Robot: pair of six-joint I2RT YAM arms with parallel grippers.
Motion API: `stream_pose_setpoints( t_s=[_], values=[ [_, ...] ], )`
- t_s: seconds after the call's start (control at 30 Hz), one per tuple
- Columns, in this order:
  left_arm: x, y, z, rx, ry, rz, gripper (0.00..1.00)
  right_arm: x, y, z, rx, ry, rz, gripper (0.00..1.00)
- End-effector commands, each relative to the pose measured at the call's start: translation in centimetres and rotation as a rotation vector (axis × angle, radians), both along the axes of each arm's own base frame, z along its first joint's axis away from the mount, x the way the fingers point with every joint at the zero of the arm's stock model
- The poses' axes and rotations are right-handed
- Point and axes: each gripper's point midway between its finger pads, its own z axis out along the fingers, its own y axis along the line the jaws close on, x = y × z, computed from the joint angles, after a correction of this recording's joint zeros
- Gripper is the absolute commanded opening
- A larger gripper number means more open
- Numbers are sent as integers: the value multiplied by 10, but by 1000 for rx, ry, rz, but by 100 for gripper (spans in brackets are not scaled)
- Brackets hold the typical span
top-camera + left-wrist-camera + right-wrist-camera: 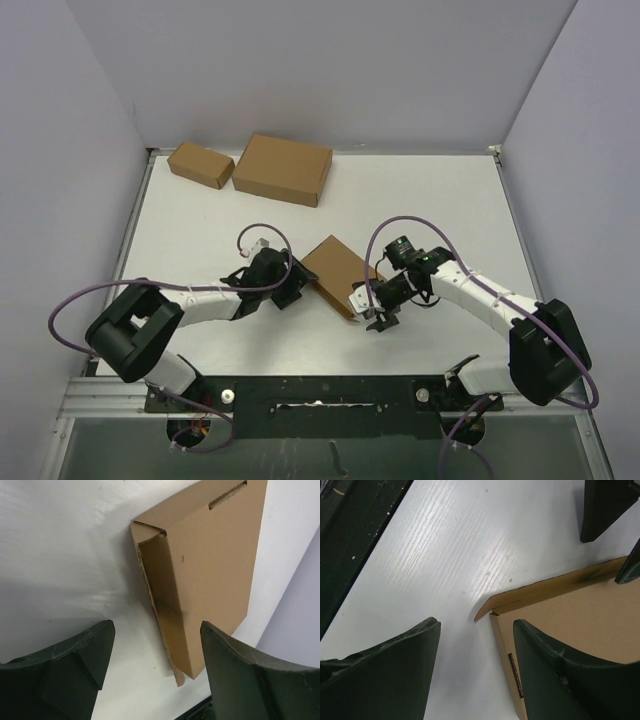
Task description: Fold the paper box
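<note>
The paper box point(340, 273) is a thin brown mailer lying closed and flat on the white table between my two grippers. In the left wrist view the paper box point(210, 565) shows a side wall bowed open and a tuck slot on top. In the right wrist view a corner of the paper box point(570, 615) with a loose flap lies just ahead. My left gripper point(290, 290) is open and empty at the box's left edge; its fingers point(75, 665) straddle that edge. My right gripper point(378, 318) is open and empty at the box's near right corner; one of its fingers point(560, 675) hangs over the box.
A larger thick brown box point(283, 168) and a small brown box point(200, 164) stand at the table's far edge. Grey walls close in the left, back and right. A black rail point(320, 392) runs along the near edge by the arm bases.
</note>
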Motion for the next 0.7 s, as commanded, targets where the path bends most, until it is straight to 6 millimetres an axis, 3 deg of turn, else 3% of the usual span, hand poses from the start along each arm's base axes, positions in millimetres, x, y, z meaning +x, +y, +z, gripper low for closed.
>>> stream_pose_setpoints(
  t_s=[0.0,0.37,0.67],
  values=[
    [23,-18,14,-72,-37,46,69,2,5,2,23,-46,28,61],
    [24,-20,-11,-50,30,66,52,-2,7,-8,-15,-73,65,59],
    [17,-14,-20,-30,61,75,45,-4,10,-19,-60,-115,103,54]
  ],
)
